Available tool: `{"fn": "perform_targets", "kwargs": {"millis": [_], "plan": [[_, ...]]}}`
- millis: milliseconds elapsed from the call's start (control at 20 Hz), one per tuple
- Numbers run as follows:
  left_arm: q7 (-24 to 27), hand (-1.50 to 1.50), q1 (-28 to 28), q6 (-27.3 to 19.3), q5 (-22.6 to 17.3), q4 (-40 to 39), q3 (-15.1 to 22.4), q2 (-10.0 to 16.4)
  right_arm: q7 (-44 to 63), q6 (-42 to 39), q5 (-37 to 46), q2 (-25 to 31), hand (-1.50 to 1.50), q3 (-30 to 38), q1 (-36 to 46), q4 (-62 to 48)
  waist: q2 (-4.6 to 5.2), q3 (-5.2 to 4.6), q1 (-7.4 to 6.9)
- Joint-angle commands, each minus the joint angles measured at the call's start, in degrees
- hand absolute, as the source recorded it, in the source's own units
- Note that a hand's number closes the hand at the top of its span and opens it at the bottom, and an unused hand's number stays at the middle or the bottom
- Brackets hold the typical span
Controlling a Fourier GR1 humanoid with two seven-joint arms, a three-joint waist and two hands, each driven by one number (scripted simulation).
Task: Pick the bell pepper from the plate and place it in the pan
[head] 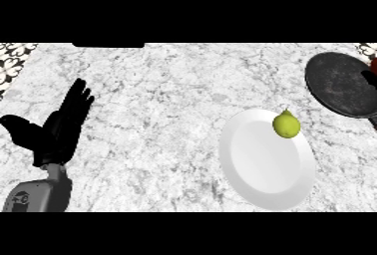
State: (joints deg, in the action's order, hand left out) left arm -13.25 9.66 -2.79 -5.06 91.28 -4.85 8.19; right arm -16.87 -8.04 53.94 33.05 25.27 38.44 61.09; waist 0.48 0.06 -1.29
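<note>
- The left hand (59, 130) stood at the left side of the marble counter (162, 94), fingers straight and pointing up, thumb spread wide, holding nothing.
- The yellow-green pear (286, 124) sat on the white plate (258, 167), near its upper right rim.
- The dark pan (338, 84) lay at the far right, just beyond the plate, with the red bell pepper at its right edge.
- The right hand (369, 78) showed only as a black sliver at the right edge over the pan; its grip could not be told.
</note>
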Motion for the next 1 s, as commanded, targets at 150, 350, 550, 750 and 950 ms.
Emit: {"fn": "perform_targets", "kwargs": {"millis": [150, 350, 550, 750, 950], "plan": [[-3.4, 0.00, 2.9, 0.8, -1.3, 1.0, -1.2, 1.6, -11.6, 10.8, 1.2, 3.1, 1.50, 1.0, 7.5, -24.8, 0.49, 0.10, -1.40], [-1.2, 0.00, 1.6, -0.4, 0.5, 1.4, 0.9, -0.5, -17.7, 13.5, 1.1, 3.8, 1.50, 1.6, 8.7, -33.8, 0.82, 0.17, -2.12], [-1.4, 0.00, 2.0, 0.4, -0.7, 0.8, -0.1, -0.1, -19.5, 18.6, 2.6, 2.6, 1.50, 1.3, 10.8, -40.2, 0.84, 0.16, -2.36], [0.1, 0.00, 0.8, 0.7, 0.8, 0.2, 1.8, -0.8, -14.8, 20.8, 4.9, 1.9, 1.50, 0.8, 9.2, -45.5, 1.23, 0.21, -2.91], [0.5, 0.00, 1.3, 1.4, -0.5, 0.0, 0.6, -0.4, -10.1, 13.5, 3.6, 6.5, -1.50, 2.9, 11.8, -50.1, 1.54, 0.25, -3.68]]}}
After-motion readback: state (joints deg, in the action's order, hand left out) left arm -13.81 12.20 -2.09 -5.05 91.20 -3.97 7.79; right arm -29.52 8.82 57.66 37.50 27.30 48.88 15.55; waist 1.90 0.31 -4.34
